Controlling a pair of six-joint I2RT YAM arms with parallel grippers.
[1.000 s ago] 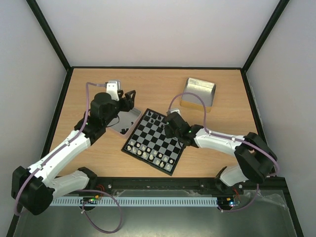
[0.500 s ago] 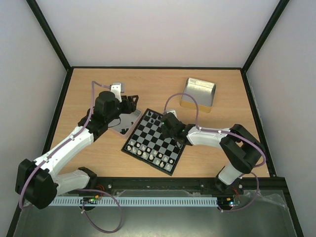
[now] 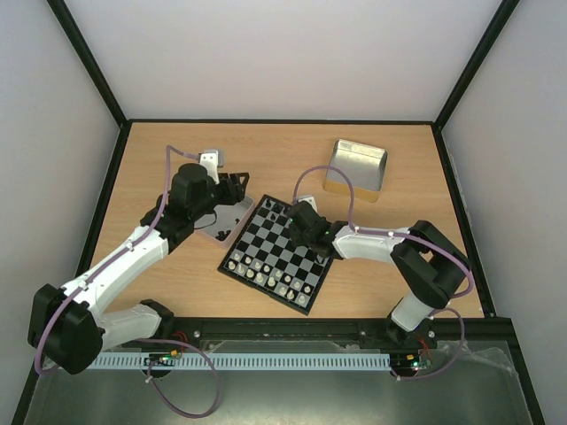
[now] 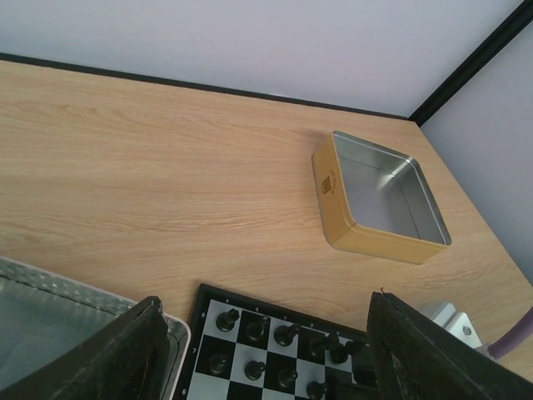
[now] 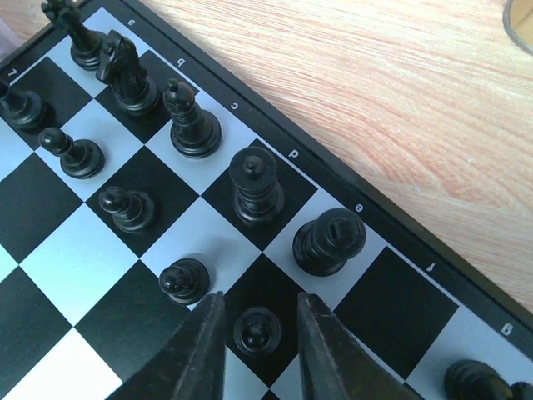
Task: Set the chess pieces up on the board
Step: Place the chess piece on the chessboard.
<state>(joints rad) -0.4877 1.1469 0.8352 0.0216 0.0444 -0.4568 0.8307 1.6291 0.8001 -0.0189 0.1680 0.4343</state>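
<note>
Straddling a black pawn (image 5: pixel 255 331) on the board (image 5: pixel 400 312), right pincer (image 5: pixel 258 302) narrowly parted, untouching.

On the right wrist view you can read the white coordinate marks printed on the black rim of the board (image 5: pixel 391 236). Along the edge next to the bench they run a, b, c, d, e, f from the upper left towards the lower right. All of them appear upside down from this angle, so b looks like q. The last mark, near the right edge of the frame, reads as g, though it could pass for a 6. At the far left edge you can make out a single 7. On the left wrist view, the yellow side of the tin (image 4: pixel 366 237) carries a small dark emblem (image 4: pixel 328 181), too small to read. Nothing is legible from above.
</note>
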